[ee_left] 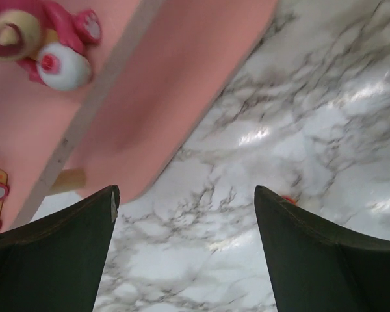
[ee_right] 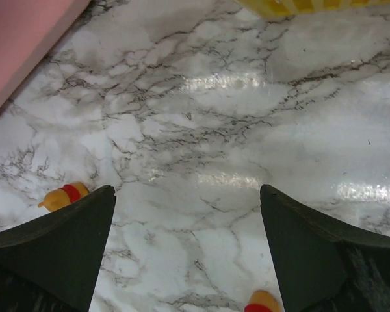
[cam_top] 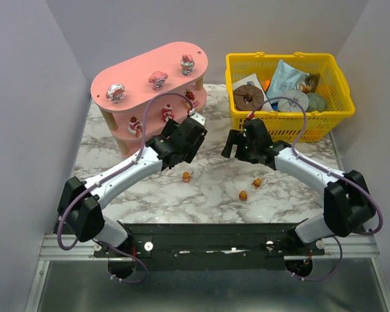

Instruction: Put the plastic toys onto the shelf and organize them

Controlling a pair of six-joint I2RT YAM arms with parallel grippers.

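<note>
**Three toys loose on the marble, both grippers spread wide**

The pink shelf stands at about ten o'clock on the marble tabletop, its long oval boards running toward one o'clock. Three pink-and-white figurines sit in a row along the top board. Three more show on the tier below, near its front edge. The lowest tier is mostly hidden behind the boards and the left forearm, so I cannot tell what it carries.

Three orange-brown figurines lie on the marble near the middle. One is at six o'clock from the left gripper, and two lie close together at six o'clock from the right gripper.

The left gripper hangs at the shelf's four o'clock end, close to the boards. Whether it touches them I cannot tell. In its wrist view the dark fingers stand well apart with only marble between them. A shelf board crosses at eleven o'clock, and a pink bear figurine sits on the tier beyond it.

The right gripper sits between the shelf and the yellow mesh basket, at the basket's seven o'clock. Its fingers are spread too, over bare marble, with one orange figurine just beside the left finger.

The basket is at two o'clock on the table and holds a brown ring, a blue packet and other packets.
</note>
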